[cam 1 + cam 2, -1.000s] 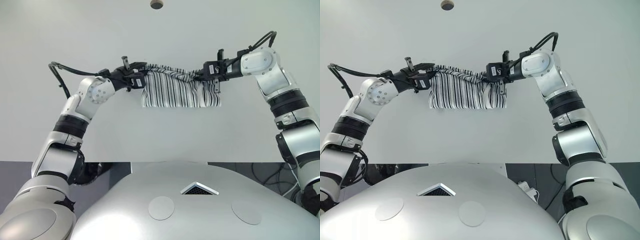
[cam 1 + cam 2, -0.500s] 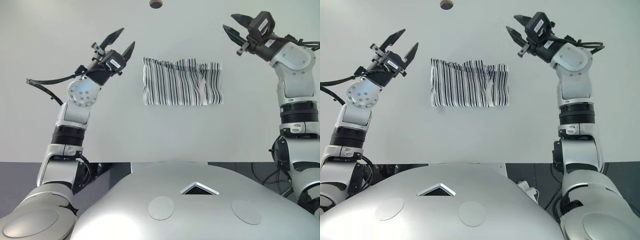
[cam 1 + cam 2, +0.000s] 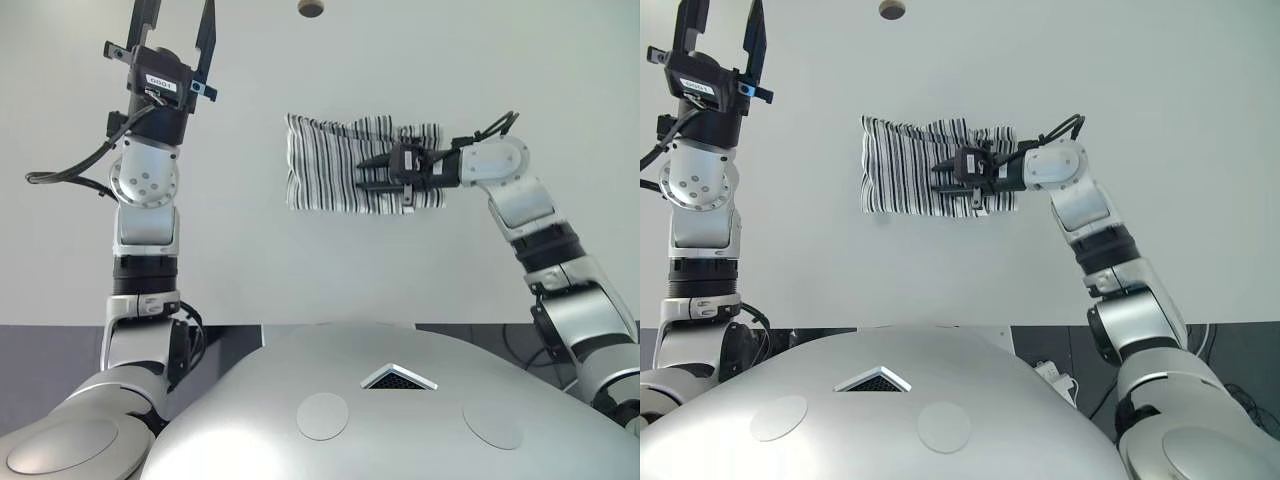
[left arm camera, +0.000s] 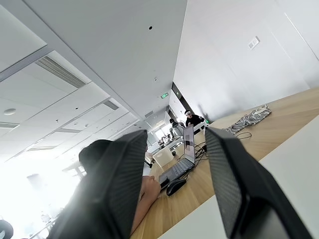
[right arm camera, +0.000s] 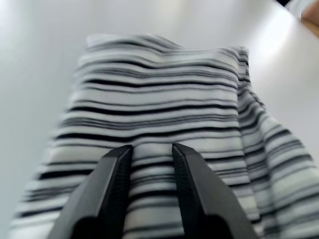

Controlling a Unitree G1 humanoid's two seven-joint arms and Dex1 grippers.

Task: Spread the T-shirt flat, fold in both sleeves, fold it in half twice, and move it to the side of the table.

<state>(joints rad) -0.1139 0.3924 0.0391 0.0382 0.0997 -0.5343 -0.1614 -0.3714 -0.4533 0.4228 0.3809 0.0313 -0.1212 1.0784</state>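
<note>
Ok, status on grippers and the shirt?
Left gripper open, raised high. Right gripper open, tips over middle of folded T-shirt. Dark round spot beyond, well apart.

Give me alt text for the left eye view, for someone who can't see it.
A folded striped T-shirt lies on a white table, with the right end effector over its right half. The left end effector is held high and open, well to the T-shirt's left.
</note>
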